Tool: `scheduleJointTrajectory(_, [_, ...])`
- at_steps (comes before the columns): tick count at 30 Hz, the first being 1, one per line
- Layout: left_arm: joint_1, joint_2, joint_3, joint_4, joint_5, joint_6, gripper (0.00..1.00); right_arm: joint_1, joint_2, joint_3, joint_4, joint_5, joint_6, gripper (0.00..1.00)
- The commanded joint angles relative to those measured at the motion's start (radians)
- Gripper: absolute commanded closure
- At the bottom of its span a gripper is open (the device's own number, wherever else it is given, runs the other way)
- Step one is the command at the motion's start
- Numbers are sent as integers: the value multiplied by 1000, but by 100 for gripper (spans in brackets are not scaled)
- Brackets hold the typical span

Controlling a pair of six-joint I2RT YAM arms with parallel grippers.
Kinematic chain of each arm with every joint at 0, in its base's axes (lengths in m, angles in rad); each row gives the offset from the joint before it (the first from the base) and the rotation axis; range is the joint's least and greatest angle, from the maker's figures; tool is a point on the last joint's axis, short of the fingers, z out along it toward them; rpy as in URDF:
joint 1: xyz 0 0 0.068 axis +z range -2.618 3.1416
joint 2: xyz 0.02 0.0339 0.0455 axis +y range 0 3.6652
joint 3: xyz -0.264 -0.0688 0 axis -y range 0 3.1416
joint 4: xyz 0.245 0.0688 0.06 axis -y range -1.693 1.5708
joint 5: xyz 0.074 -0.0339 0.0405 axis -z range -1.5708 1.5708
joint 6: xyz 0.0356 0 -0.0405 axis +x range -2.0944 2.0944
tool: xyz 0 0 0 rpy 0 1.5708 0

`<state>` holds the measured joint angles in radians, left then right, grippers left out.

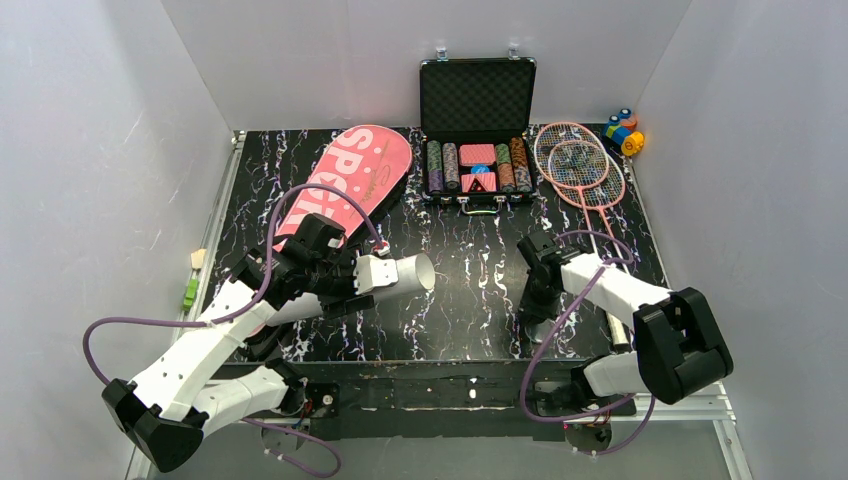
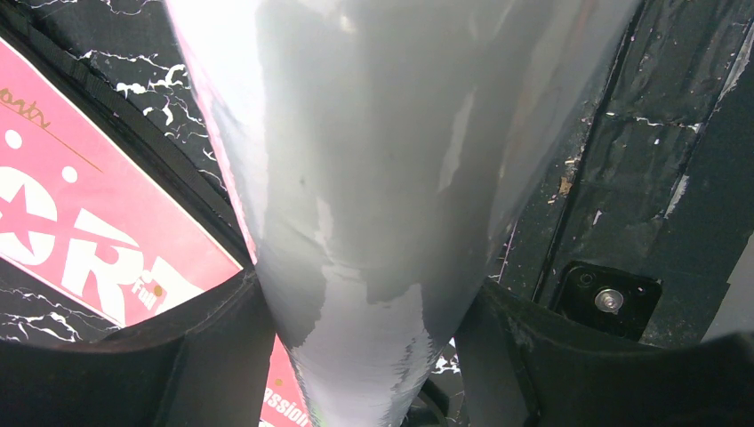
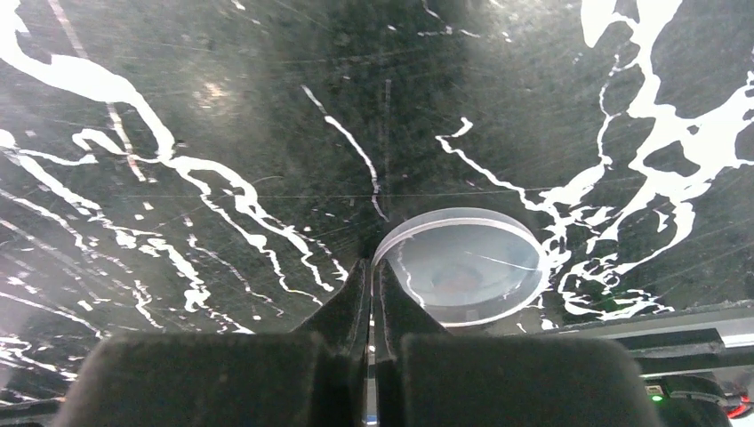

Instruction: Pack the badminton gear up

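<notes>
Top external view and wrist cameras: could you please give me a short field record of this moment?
left gripper: shut on white tube, held off the table, open end toward right arm
right gripper: shut, tips at rim of clear cap lying on the table
rackets: two, far right, overlapping
pink bag: far left, flat

rackets x2, tube x1, bag x1

Left pincer clamped, held at a steep downward slant; right pincer closed, pointing down.
</notes>
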<state>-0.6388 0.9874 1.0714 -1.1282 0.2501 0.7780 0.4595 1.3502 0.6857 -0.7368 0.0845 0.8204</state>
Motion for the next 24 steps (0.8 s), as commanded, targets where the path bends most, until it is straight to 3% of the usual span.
scheduleJointTrajectory(1, [-4,-8,6,21,0,14,77,-2,-52,89,3,-10,-37,99])
scheduleJointTrajectory(11, [-5,-15,-1,22,10,19,77,61,-320,382,17,-373,-166,99])
scheduleJointTrajectory(15, [-5,-19,-7,14,18,23,77,143,-374,441,137,-514,-198,99])
scheduleJointTrajectory(24, [-5,-12,8,7,16,18,78,304,-361,458,385,-641,-166,99])
